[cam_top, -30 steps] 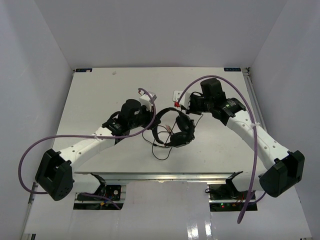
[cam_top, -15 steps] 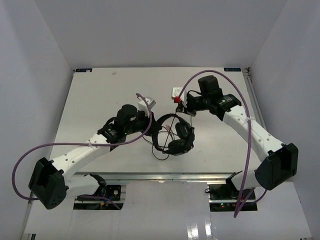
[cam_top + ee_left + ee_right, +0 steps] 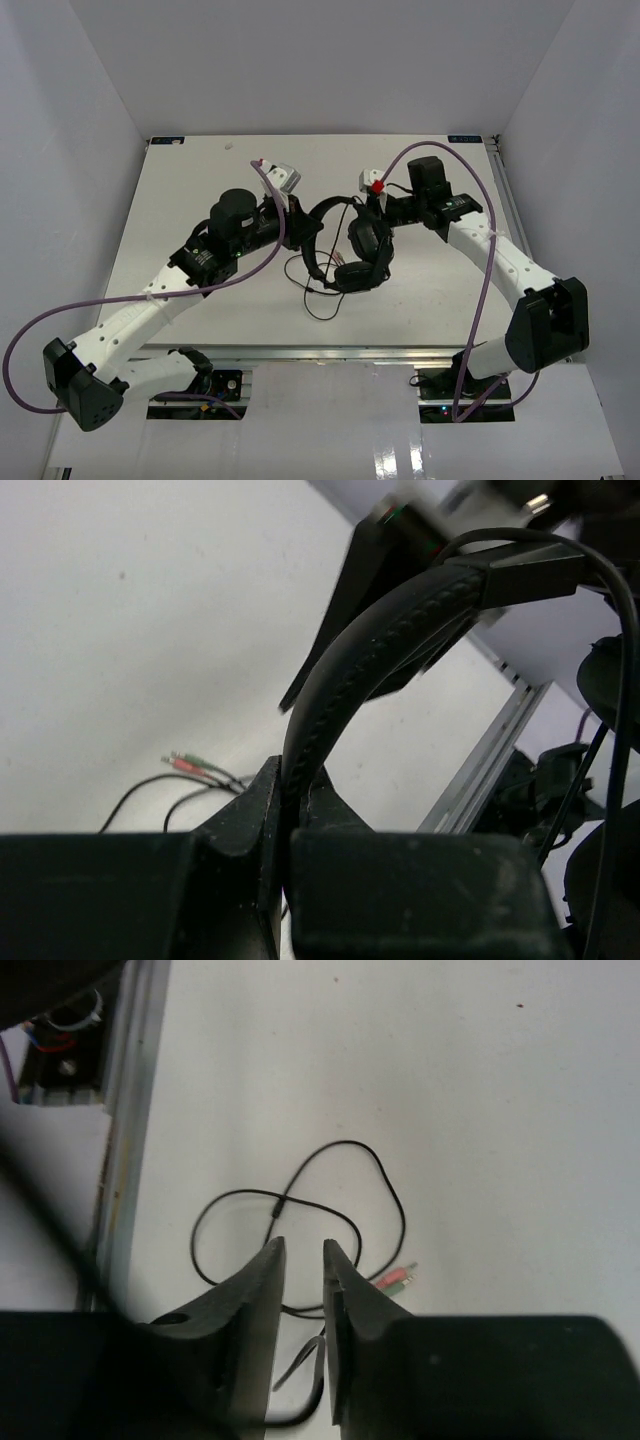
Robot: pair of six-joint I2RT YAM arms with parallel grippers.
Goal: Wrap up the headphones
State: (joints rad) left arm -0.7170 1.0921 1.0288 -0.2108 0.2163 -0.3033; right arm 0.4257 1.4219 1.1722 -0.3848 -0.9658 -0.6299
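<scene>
The headphones (image 3: 355, 255) are found at the middle of the table (image 3: 190, 170), long axis roughly left to right, the headband (image 3: 370, 640) arched toward the far side and the earcups (image 3: 368, 240) at the right end. The headband is pinched by the left gripper (image 3: 293, 782) at its left end. The right gripper (image 3: 300, 1250), fingers parted by a narrow gap around nothing, is set just right of the earcups.
</scene>
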